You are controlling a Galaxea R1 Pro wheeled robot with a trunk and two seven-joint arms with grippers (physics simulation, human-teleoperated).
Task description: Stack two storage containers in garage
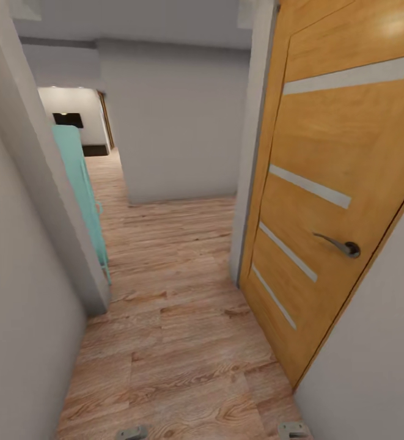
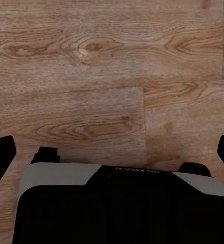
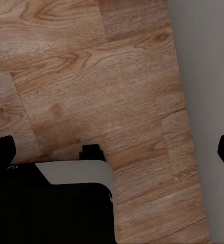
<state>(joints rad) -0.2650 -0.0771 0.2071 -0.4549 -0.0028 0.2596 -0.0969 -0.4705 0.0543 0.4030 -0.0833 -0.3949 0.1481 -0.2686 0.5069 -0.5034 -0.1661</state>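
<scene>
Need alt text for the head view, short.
A narrow hallway with wood-plank floor runs ahead between pale walls, with an orange wooden door with a metal handle standing open at the right. A teal panel leans along the left wall, and a lit room shows far beyond.

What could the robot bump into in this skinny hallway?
1. The open wooden door leans into the path on the robot's right, and its metal handle sticks out, so the right side might clip it.
2. The grey wall corner on the left narrows the gap, and the teal furniture stands just beyond it, so swinging wide could scrape them.
3. The right wrist view shows a wall very near that arm, so a sharp turn might brush it.
</scene>
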